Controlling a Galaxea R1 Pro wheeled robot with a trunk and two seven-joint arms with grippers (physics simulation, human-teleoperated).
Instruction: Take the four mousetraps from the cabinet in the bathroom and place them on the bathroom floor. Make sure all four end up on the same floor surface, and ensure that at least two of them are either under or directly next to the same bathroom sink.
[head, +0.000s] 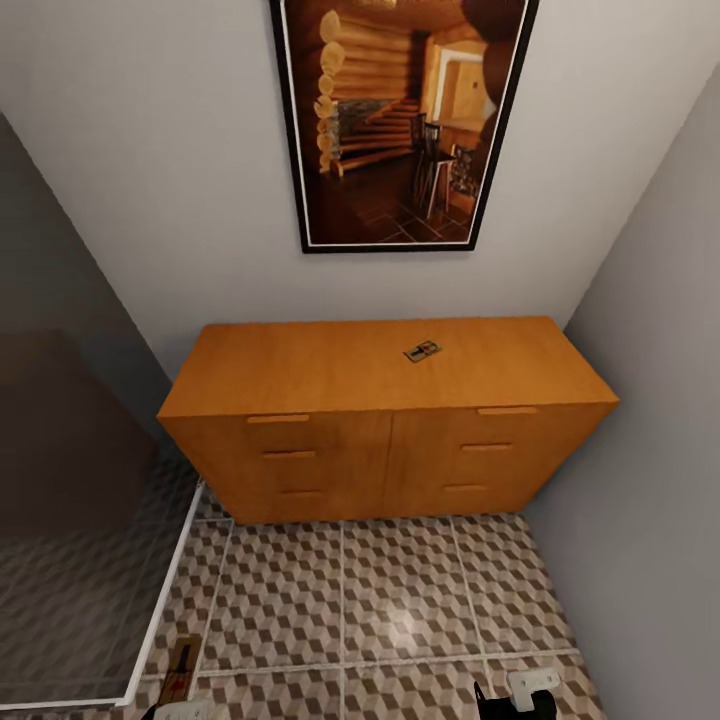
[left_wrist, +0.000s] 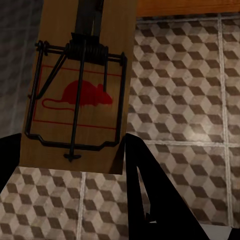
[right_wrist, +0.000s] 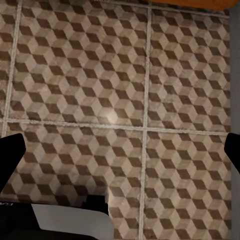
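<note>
The orange-brown cabinet (head: 380, 440) stands against the far wall, drawers closed. One mousetrap (head: 423, 351) lies on its top, right of centre. My left gripper (left_wrist: 70, 152) is shut on another mousetrap (left_wrist: 80, 100), a tan board with dark wire and a red mouse print, held above the bathroom floor (left_wrist: 190, 100). In the head view that held mousetrap (head: 182, 665) shows at the lower left edge. My right gripper (right_wrist: 120, 150) hangs open over bare bathroom floor (right_wrist: 115, 80), with nothing between its fingers (right_wrist: 10, 155). The bathroom sink is out of view.
A glass partition with a white frame (head: 170, 590) runs along the left side. A grey wall (head: 650, 450) closes the right side next to the cabinet. A framed picture (head: 400, 120) hangs above the cabinet. Patterned tiles (head: 380, 600) stretch from the cabinet toward me.
</note>
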